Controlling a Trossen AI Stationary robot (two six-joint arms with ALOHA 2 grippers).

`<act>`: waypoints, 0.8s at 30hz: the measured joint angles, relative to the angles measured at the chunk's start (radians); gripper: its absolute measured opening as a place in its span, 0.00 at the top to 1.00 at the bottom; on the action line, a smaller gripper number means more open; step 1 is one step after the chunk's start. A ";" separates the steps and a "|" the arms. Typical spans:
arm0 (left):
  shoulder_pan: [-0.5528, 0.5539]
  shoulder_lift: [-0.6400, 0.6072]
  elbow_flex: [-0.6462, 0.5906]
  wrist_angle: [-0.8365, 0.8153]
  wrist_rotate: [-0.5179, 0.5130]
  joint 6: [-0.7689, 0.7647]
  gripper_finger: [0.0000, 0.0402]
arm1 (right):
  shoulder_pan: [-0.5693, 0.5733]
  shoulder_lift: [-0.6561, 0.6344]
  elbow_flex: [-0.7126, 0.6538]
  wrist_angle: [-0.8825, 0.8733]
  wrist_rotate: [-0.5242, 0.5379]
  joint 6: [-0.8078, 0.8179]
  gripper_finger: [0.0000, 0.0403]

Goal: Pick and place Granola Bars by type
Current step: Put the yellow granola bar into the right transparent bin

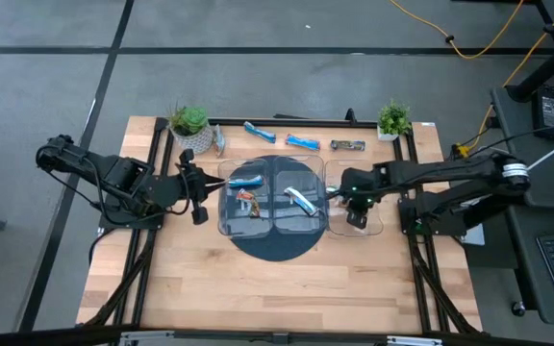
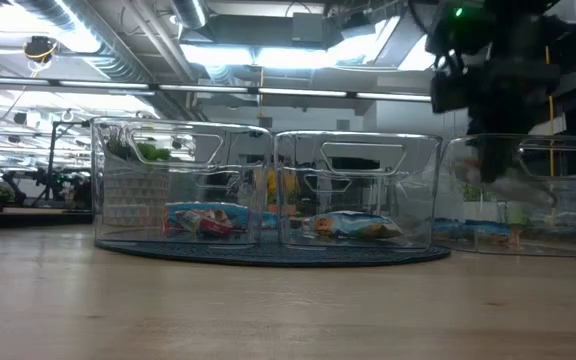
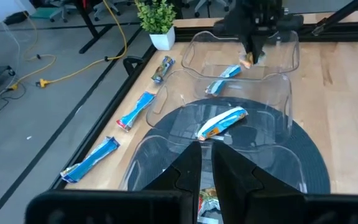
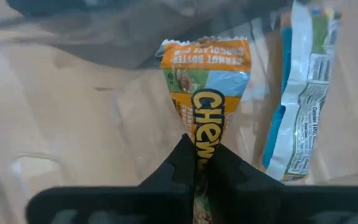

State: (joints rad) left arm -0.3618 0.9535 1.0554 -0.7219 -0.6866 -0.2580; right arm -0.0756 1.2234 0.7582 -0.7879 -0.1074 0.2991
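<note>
Orange-topped and crinkly, a wrapped granola bar (image 4: pixel 205 81) hung pinched between the pressed-together jaws of the right gripper (image 4: pixel 202 163), which was lowered into the clear plastic tray (image 1: pixel 381 223) just to the right of the dark round mat (image 1: pixel 275 248). A blue-and-white wrapped bar (image 4: pixel 297 93) lay in that same tray, close beside the hanging one.

On the mat stood two more clear trays side by side. The left-hand tray (image 1: pixel 227 223) held a bright blue bar (image 1: pixel 245 180) and an orange-brown bar (image 1: pixel 249 200); the right-hand tray (image 1: pixel 321 223) held a silver-blue bar (image 1: pixel 301 199). The left gripper (image 1: pixel 200 196) waited just left of the mat, at the edge of the left-hand tray, its jaws pressed together on nothing.

Beyond the mat, along the far edge of the wooden table (image 1: pixel 277 288), four bars lay loose in a row: a silvery bar (image 1: pixel 218 141) beside the small green plant in a white patterned pot (image 1: pixel 190 125), then two bright blue bars (image 1: pixel 260 132) (image 1: pixel 303 142), then a dark brown bar (image 1: pixel 347 145) near the second small potted plant (image 1: pixel 393 121) at the far right corner.

From table height, the trays on the mat showed their wrappers through the clear walls, and the right arm came down into the tray beside them.
</note>
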 joint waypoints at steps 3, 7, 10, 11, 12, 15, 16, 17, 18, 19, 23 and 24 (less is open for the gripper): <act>0.000 0.000 0.000 0.000 -0.002 0.006 0.92 | -0.011 0.056 0.000 0.010 -0.013 -0.034 0.96; 0.000 0.000 0.000 0.000 -0.002 0.009 0.92 | -0.014 0.113 0.000 0.034 -0.034 -0.063 0.95; 0.000 0.000 0.000 0.000 -0.001 0.009 0.92 | -0.014 0.149 0.000 0.061 -0.035 -0.072 0.90; 0.000 0.000 0.000 0.000 -0.001 0.009 0.92 | -0.014 0.161 0.000 0.068 -0.035 -0.072 0.89; 0.000 0.000 0.000 -0.001 0.000 0.009 0.92 | -0.014 0.171 0.000 0.072 -0.035 -0.072 0.88; 0.000 0.000 0.000 -0.003 0.016 0.009 0.92 | -0.014 0.196 0.000 0.089 -0.036 -0.067 0.88; 0.000 0.000 0.000 -0.005 0.024 0.009 0.92 | -0.014 0.200 0.000 0.091 -0.040 -0.065 0.88; 0.000 0.000 0.000 -0.008 0.032 0.009 0.92 | -0.014 0.203 0.000 0.094 -0.046 -0.064 0.89; 0.000 0.000 0.000 -0.014 0.037 0.009 0.92 | -0.014 0.204 0.000 0.100 -0.051 -0.064 0.89; 0.000 0.000 0.000 -0.021 0.042 0.010 0.92 | -0.014 0.205 0.000 0.104 -0.052 -0.061 0.89; 0.000 0.000 0.000 -0.033 0.059 0.009 0.92 | -0.014 0.205 0.000 0.113 -0.061 -0.041 0.89; 0.000 0.000 0.000 -0.034 0.061 0.009 0.92 | -0.014 0.205 0.000 0.113 -0.074 -0.042 0.89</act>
State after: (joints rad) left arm -0.3618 0.9535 1.0554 -0.7556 -0.6256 -0.2485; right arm -0.0898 1.4281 0.7582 -0.6754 -0.1816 0.2573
